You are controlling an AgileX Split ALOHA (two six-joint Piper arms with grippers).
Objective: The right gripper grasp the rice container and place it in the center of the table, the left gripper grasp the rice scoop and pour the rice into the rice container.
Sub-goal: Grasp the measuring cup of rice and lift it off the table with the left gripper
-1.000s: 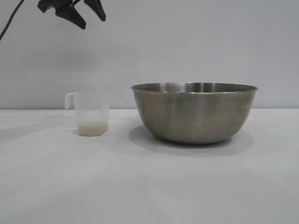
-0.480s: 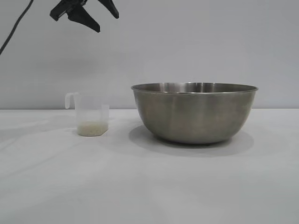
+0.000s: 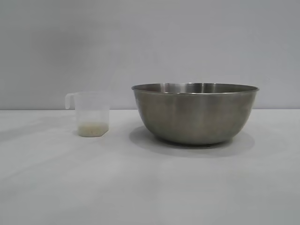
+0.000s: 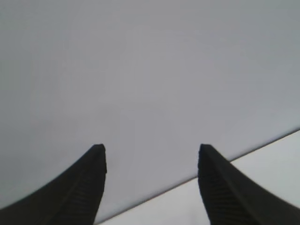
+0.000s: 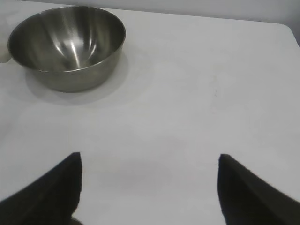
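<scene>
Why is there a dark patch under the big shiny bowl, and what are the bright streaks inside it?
Exterior view: the rice container blocks light from above, casting a soft shadow on the table around its base; the rice scoop throws only a faint one. Right wrist view: the streaks are lights reflecting off the polished steel inside. Left wrist view: mostly plain wall, slightly blurry.

Steel-grey rice container (image 3: pixel 195 115), frosted rice scoop (image 3: pixel 92 115), seemingly off-white rice (image 3: pixel 92 128)
</scene>
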